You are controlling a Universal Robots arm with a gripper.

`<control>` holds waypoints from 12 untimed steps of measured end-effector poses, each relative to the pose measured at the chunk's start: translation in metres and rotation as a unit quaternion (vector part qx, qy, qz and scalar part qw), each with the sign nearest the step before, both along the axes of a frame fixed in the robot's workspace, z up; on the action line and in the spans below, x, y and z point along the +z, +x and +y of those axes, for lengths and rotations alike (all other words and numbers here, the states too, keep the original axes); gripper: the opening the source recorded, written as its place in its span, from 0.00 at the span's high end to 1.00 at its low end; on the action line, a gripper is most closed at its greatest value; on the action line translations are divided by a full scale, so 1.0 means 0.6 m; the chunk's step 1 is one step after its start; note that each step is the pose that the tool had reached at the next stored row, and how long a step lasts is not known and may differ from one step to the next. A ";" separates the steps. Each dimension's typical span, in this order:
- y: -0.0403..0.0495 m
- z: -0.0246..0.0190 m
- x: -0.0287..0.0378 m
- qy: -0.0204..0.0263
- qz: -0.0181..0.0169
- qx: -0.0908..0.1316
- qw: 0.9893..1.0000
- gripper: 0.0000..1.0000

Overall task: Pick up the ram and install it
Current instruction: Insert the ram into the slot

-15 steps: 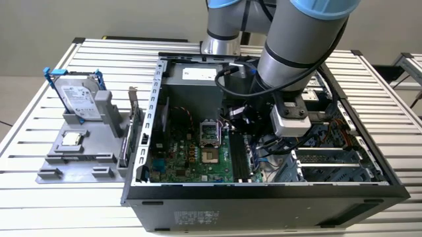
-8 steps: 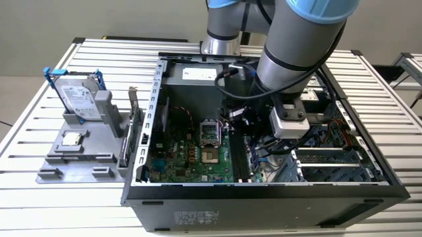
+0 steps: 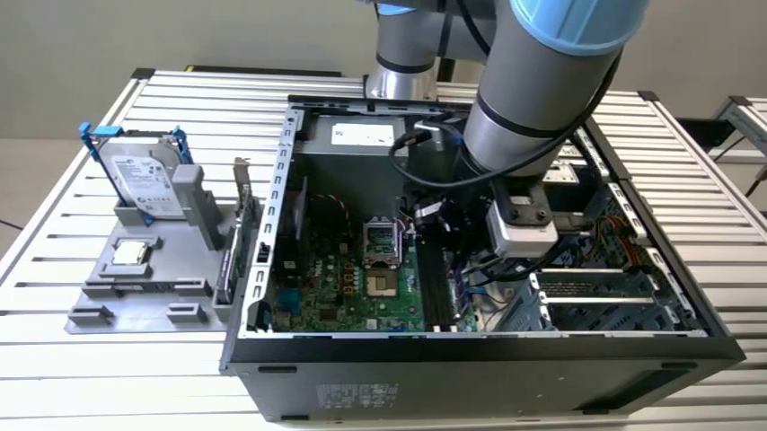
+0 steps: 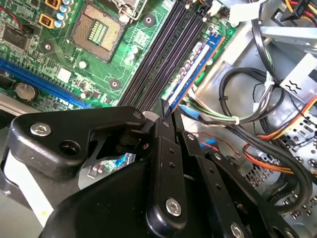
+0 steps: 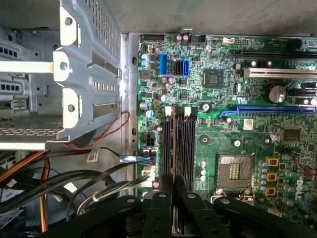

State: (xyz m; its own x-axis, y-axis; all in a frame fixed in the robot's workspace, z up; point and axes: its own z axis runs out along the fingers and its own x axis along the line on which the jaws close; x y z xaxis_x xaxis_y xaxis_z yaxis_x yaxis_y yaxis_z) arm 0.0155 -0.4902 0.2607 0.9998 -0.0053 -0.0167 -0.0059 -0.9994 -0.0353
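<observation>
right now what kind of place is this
Probably a robotics lab or test bench for PC assembly: an open computer case lies on a slatted aluminium table, a grey fixture holds a hard drive, and the tool grips the ram.

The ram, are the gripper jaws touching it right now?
Touching. In the second wrist view the gripper has its jaws closed on the near end of the ram, which stands edge-on over the black memory slots.
</observation>
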 end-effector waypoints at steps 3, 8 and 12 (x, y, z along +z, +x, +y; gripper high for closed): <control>0.000 0.0001 -0.007 0.000 0.000 0.000 1.000 1.00; -0.001 0.0003 -0.015 0.000 0.000 0.000 1.000 1.00; 0.000 0.0014 -0.022 0.000 0.000 0.000 1.000 1.00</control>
